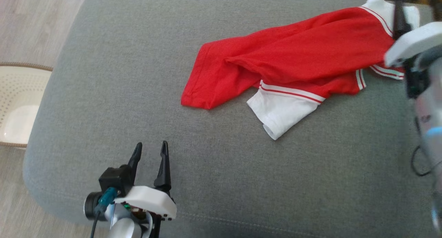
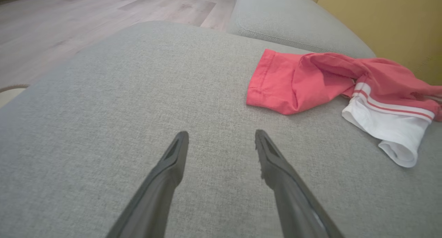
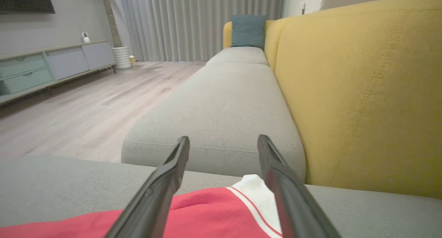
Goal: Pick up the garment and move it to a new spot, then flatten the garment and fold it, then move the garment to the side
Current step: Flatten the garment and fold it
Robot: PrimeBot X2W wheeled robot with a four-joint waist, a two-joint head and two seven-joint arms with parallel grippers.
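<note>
Plainly the red garment [image 1: 293,55] with white striped trim lies bunched on the grey sofa cushion [image 1: 138,75], toward its far right side, doubled over on itself with one white sleeve [image 1: 281,113] poking out toward the front. The right hand [image 3: 223,139] hangs just above the collar end with its fingers spread wide and nothing between them. The left hand [image 1: 151,144] is equally wide and holds nothing, hovering over bare cushion near the front left and well apart from the cloth. The likeliest trouble, as I judge it, is a pinch that takes only the top layer or only the thin white trim. The cloth could then slip free on the lift, or rise twisted so that the folded-under part stays trapped and the later flattening leaves creases. A bite through both layers would carry the tangle along to the new spot. With the left hand so far off, a one-handed drag may rope the body into a long strip. A move toward the cushion's front edge risks a sleeve sliding off toward the wooden floor [image 1: 34,17], near the pale perforated basket [image 1: 17,103]. The right arm is blurred in the head view, so its exact place over the cloth is uncertain. No brand, label or readable writing shows on the garment, the sofa or the arms.
</note>
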